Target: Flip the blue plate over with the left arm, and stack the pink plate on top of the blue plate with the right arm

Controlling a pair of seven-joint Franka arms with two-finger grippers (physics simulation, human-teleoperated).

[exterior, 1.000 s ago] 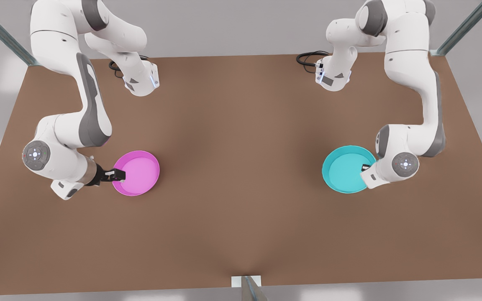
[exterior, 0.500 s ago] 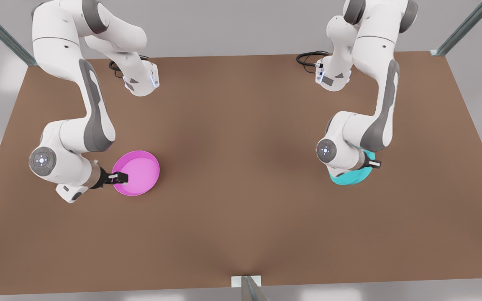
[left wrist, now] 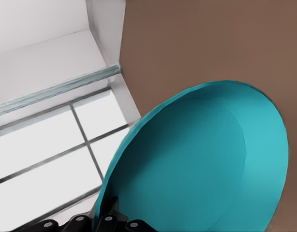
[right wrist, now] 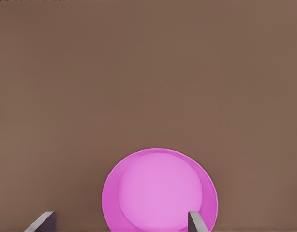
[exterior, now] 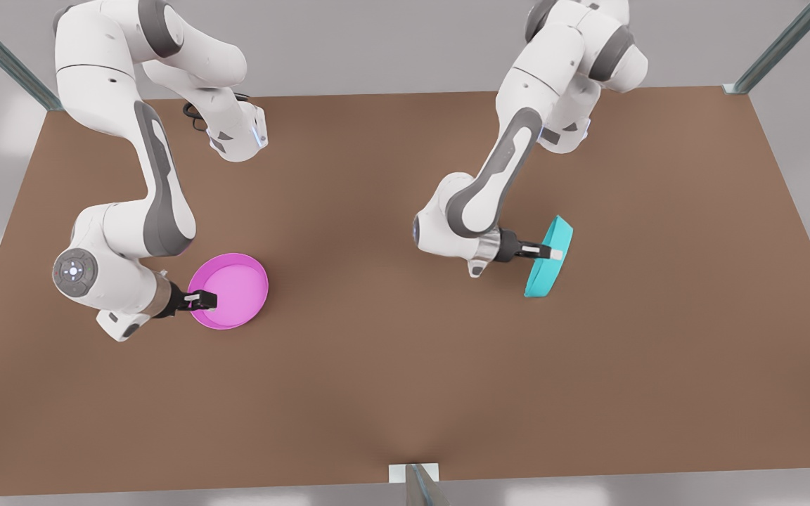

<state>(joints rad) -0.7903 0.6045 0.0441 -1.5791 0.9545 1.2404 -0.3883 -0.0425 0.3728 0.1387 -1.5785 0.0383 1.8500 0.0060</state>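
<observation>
The left gripper (exterior: 554, 252) clamped the rim of the blue plate (exterior: 549, 257), holding it on edge above the table (exterior: 377, 351), right of centre in the front view. The right gripper (exterior: 201, 301) hovered open over the rim of the pink plate (exterior: 233, 289), which lay flat and held nothing.

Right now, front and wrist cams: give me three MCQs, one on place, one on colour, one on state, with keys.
1. Where is the pink plate?
A. flat on the table, on the front view's left
B. stacked on the blue plate
C. lifted by an arm

2. Which colour is the plate in the left claw?
A. magenta
B. turquoise
C. white

3. How does the blue plate sit?
A. flat, rim up
B. tilted steeply, nearly on edge
C. flat, upside down

Key: 1 A, it lies flat with the right claw at its rim. 2 B, the left wrist view shows turquoise. 3 B, the front view shows it nearly edge-on.
</observation>
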